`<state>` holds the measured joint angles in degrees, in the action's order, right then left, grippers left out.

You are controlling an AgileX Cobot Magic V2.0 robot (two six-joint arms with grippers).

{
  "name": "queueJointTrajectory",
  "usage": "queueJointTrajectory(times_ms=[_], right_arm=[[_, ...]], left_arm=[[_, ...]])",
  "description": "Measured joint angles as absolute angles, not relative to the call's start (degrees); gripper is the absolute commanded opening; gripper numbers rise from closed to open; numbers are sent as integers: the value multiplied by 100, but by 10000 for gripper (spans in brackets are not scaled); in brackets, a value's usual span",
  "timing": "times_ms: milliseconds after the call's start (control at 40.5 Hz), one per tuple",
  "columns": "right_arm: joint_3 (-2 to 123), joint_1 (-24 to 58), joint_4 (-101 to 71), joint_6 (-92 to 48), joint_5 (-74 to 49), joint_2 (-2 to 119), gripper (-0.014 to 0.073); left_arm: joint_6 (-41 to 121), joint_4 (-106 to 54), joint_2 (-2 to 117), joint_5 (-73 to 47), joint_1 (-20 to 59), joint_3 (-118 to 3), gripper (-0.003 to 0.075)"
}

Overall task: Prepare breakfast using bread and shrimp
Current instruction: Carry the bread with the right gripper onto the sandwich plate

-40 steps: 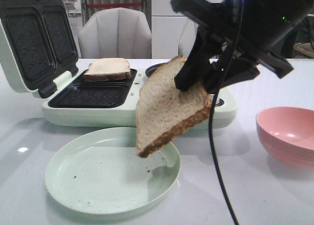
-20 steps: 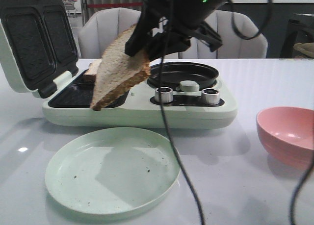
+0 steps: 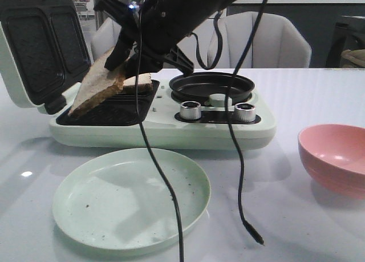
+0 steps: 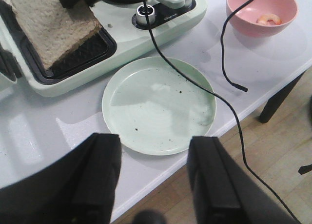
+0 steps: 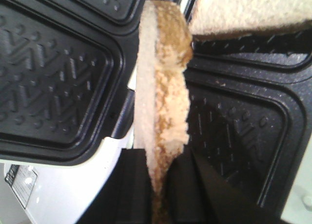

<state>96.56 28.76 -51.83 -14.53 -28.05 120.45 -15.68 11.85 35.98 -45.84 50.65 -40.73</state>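
Your right pincer (image 3: 122,59) squeezes one bread slice (image 3: 97,88), tilted over the near tray of the open sandwich maker (image 3: 159,128). The other bread slice (image 3: 137,82) lies in the far tray behind it. Your left pincer (image 4: 153,180) is open above the green plate (image 3: 131,196) on the table (image 3: 296,216). On the right, the shrimp (image 4: 268,20) sits in the pink bowl (image 3: 336,159).

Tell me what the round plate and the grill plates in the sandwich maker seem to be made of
Plate: probably plastic or melamine, pale green, dull sheen with soft reflections, a few dark crumbs on it.
Grill plates: likely non-stick coated metal, matte black, faintly speckled, with a moulded zigzag pattern.
Neither can be confirmed by look alone.
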Motion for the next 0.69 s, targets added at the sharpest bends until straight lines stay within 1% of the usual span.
queueJointTrajectory(times_ms=[74,173,222,247,296,568,691], right_arm=[[9734,2876,-5183,-1453,-2891,12179,242],[9759,2876,-5183,-1453,-2879,12241,444],[9770,2876,-5183,-1453,-2870,12241,504],[9768,2876,-5183,-1453,-2864,12241,520],[9768,2876,-5183,-1453,-2844,12241,537],[9768,2797,-5169,-1453,-3074,12241,537],[9768,2734,-4835,-1455,-3276,12222,537]], left_arm=[[-1568,1185,3598,-4584,5065,-4073,385],[-1568,1199,3598,-4584,5065,-4073,385],[-1568,1210,3598,-4584,5065,-4073,385],[-1568,1210,3598,-4584,5065,-4073,385],[-1568,1210,3598,-4584,5065,-4073,385],[-1568,1218,3598,-4584,5065,-4073,385],[-1568,1218,3598,-4584,5065,-4073,385]])
